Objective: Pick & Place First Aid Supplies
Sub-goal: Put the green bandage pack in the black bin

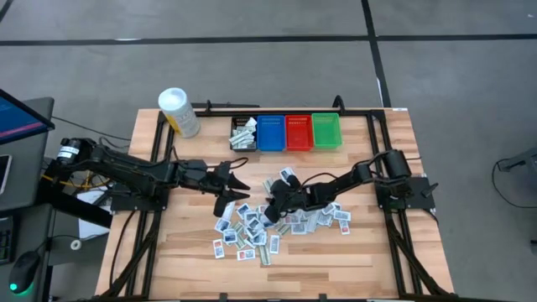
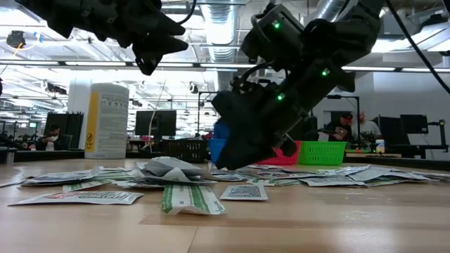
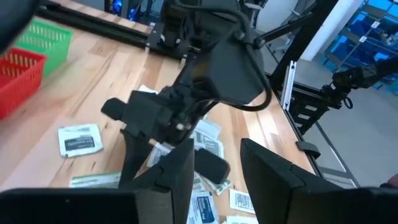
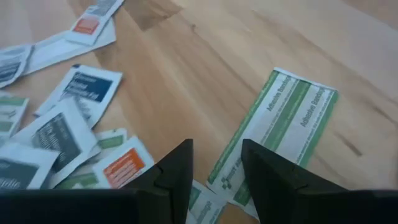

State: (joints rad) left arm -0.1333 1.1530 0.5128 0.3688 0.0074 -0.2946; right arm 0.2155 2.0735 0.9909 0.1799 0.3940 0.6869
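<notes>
The right hand (image 1: 270, 210) hung low over the scattered heap of small flat white and pale-blue paper first aid packets (image 1: 252, 231), its two dark fingers (image 4: 177, 171) partly apart with a narrow gap between them and nothing visibly caught in it. Directly ahead of those fingertips lay a long white packet with green stripes (image 4: 277, 134), flat on the pale wooden tabletop (image 1: 361, 252), and to one side of them were overlapping packets with dark-blue and orange marks.

The likeliest trouble, as I judged it, was a poor pinch. The packets lay so thin and flat that the fingers might have slid over the striped one, or closed on two overlapping packets together. A scrape along the wood could also have pushed the pile about.

Just beyond the right hand, the left hand (image 1: 228, 179) hovered by the far left edge of the heap, its fingers spread moderately and empty. The two hands stood close enough that a sideways move by either risked a knock.

Farther off, well past both hands, a row of small rectangular plastic bins stood at the tabletop's back: black (image 1: 244, 132), already holding some packets, then blue (image 1: 270, 132), red (image 1: 299, 132) and green (image 1: 326, 131). A carried packet could have slipped free on that long reach.
</notes>
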